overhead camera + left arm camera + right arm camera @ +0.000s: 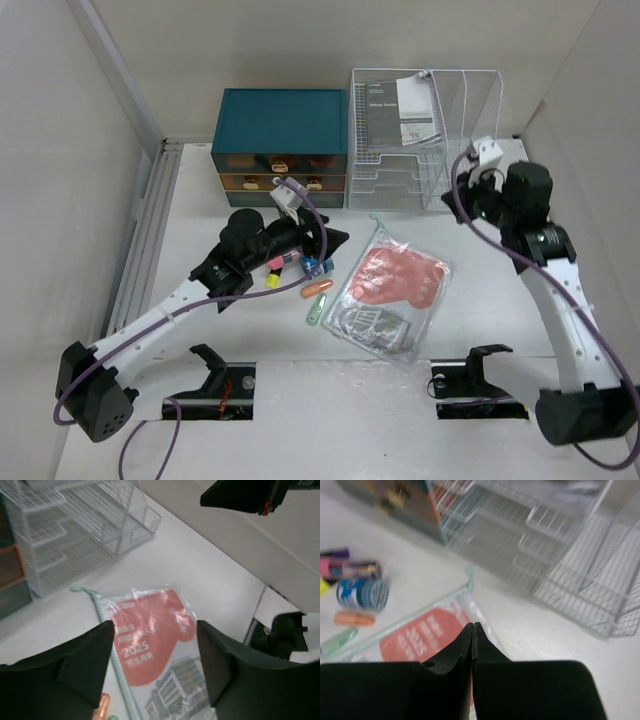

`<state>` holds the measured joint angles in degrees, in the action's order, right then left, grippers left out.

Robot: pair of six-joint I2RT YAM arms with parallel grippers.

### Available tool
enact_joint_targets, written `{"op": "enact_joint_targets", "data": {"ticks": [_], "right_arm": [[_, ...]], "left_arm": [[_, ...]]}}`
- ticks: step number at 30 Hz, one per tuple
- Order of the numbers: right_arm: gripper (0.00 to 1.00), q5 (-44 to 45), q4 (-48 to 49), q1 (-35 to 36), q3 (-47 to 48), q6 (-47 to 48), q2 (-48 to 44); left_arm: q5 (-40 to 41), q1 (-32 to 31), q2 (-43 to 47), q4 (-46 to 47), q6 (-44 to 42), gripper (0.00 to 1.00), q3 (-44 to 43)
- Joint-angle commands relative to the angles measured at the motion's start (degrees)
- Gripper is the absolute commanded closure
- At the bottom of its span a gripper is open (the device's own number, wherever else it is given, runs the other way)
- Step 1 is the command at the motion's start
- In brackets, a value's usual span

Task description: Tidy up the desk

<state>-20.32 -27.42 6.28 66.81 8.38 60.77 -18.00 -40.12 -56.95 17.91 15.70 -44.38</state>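
Observation:
The white desk holds a clear zip pouch with a red leaflet inside, lying flat at the middle. Left of it lie an orange tube, a green tube, a blue roll and several markers. My left gripper hovers over these small items, open with nothing between its fingers; in the left wrist view the pouch shows below the gripper. My right gripper hangs in front of the wire rack, shut on nothing, above the pouch's far corner.
A teal drawer chest stands at the back centre. Beside it on the right is a white wire rack with a booklet in it. Two cut-out slots lie along the desk's front edge. Pale walls close in both sides.

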Motion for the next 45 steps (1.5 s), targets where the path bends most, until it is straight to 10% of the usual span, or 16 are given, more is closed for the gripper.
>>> {"op": "enact_joint_targets", "data": {"ticks": [1,3,4,8,14,45], "right_arm": [[0.95,-10.2,-0.1,-0.7,-9.1,7.7,-4.9],[0.67,-13.9,1.3,-0.7,-14.9,6.5,-7.3],[0.25,-16.8,2.8,-0.7,-16.3,4.7,-7.3],[0.0,-17.3,6.8,-3.5,-18.8,-4.5,-7.3],[0.0,-13.6,14.6,-8.9,-23.5,-20.9,0.8],[0.02,-0.1,-0.4,-12.6,-20.3,-18.8,21.3]], "left_arm": [[-6.9,-2.2,-4.4,3.2,1.2,0.4,0.5],[-8.9,-4.5,-8.8,3.8,1.2,0.46,0.5],[-9.5,-5.5,-10.2,3.8,1.2,0.52,0.5],[-9.5,-9.8,-15.8,5.0,1.8,0.54,1.2],[-6.6,-12.3,-22.7,5.6,2.9,0.53,1.2],[10.3,-9.9,-44.3,-4.5,0.0,0.53,-10.5]]}}
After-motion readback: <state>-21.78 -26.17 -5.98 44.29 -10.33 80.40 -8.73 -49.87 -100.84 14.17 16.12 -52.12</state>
